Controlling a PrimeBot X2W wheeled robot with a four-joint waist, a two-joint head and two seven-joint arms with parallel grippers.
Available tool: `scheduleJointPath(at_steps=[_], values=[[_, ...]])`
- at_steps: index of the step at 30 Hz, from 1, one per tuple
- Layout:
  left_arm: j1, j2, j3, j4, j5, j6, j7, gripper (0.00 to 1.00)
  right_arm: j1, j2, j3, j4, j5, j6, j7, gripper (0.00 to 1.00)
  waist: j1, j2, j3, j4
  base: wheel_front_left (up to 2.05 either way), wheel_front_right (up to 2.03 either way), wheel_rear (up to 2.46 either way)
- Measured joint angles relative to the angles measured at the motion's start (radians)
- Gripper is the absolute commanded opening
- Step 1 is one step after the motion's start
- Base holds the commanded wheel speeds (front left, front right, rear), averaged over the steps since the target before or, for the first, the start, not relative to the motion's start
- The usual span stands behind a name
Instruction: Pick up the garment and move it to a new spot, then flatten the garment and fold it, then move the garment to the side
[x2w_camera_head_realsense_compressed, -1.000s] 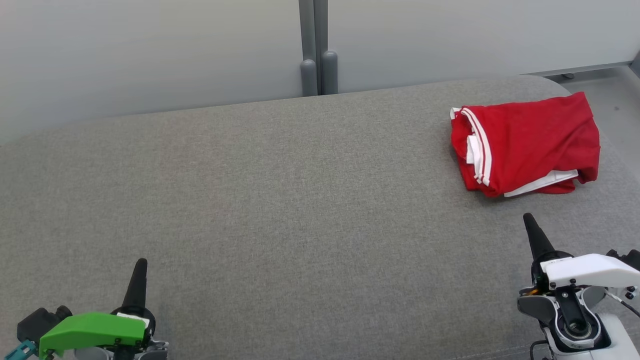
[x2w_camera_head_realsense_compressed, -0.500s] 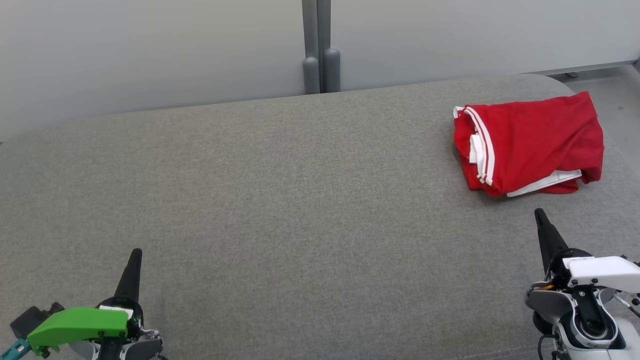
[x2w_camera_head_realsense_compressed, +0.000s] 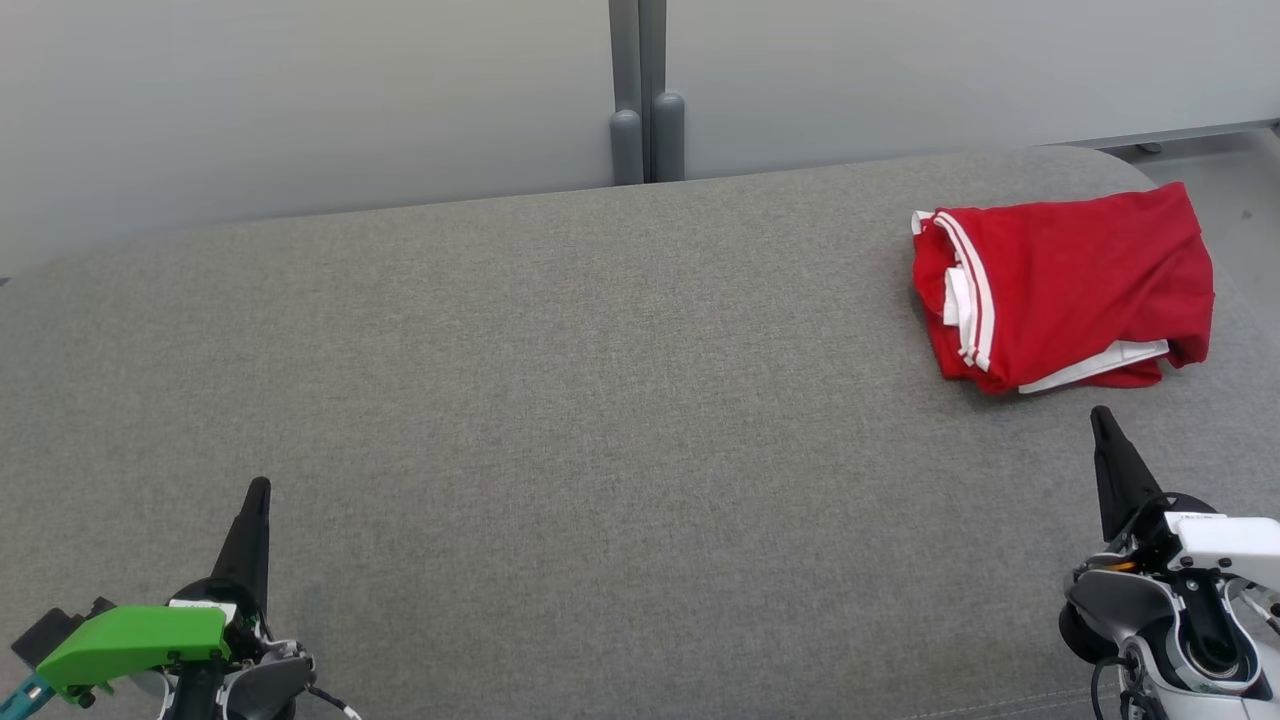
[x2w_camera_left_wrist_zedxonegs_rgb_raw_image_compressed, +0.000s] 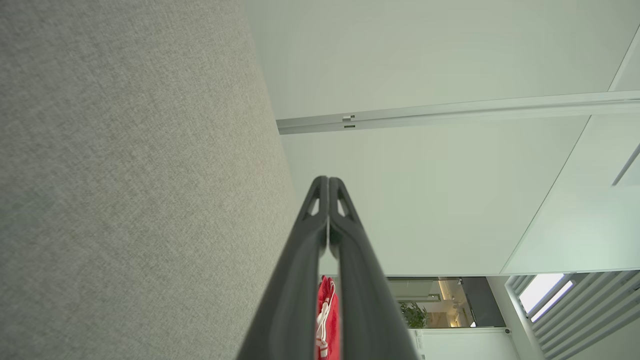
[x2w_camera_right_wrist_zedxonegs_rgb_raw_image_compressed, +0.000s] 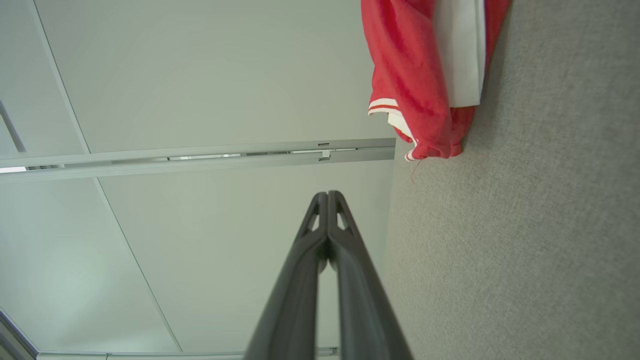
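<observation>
Grey woven upholstery is spanning the head view. The red, white-trimmed garment is lying at its far right in a compact, roughly squared bundle, fitting either a finished fold set aside or a heap awaiting pickup. Left gripper and right gripper are sitting pinched closed and empty, neither touching the cloth; staying clear is sparing its layers.

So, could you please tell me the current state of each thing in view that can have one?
garment: folded in a loose bundle, lying on the grey surface, not held.
left end effector: shut, empty, far from the garment.
right end effector: shut, empty, near the garment, not touching it.
</observation>
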Motion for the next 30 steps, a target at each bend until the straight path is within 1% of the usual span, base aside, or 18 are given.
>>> scheduleJointPath(at_steps=[3,30], values=[[0.000,0.000,0.000,0.001,0.000,0.000,0.000,0.00,0.000,0.000,0.000,0.000,0.000,0.006,0.000,0.00,0.0000,0.0000,0.000,0.000,0.00,0.00,0.00],[-0.001,0.000,0.001,0.004,0.000,-0.002,0.000,0.00,0.000,0.000,-0.001,-0.001,0.000,0.006,0.000,0.00,0.0000,0.0000,0.000,0.000,0.00,0.00,0.00]])
